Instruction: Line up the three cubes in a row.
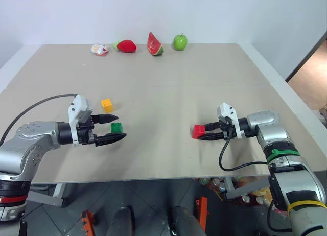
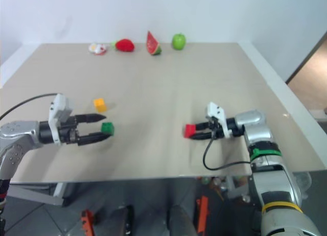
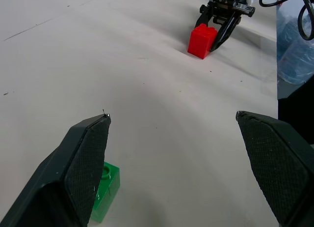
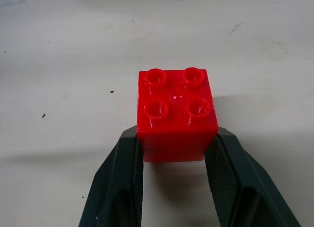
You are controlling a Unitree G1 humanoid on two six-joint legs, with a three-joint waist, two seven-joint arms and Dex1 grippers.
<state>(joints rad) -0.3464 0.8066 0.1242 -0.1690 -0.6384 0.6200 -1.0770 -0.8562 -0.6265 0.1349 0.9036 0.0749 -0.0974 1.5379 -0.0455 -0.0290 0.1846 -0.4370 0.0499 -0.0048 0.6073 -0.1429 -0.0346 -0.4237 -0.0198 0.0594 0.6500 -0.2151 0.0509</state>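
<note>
Three studded cubes lie on the tan table (image 1: 168, 93). The yellow-orange cube (image 1: 107, 104) sits alone at the left. Just in front of it, the green cube (image 1: 116, 127) lies below the wide-spread fingers of my open left gripper (image 1: 119, 127). In the left wrist view the green cube (image 3: 104, 190) sits low beside one finger (image 3: 83, 163), partly hidden by it. Farther right, my right gripper (image 1: 202, 133) is shut on the red cube (image 1: 199, 131), which rests on the table. The right wrist view shows the red cube (image 4: 176, 111) clamped between both fingers (image 4: 120, 178).
Along the table's far edge stand a small wrapped item (image 1: 99, 49), a toy strawberry (image 1: 126, 46), a watermelon slice (image 1: 155, 44) and a green apple (image 1: 180, 42). The table's front edge (image 1: 153, 179) runs just below both grippers. Bare tabletop lies between the green and red cubes.
</note>
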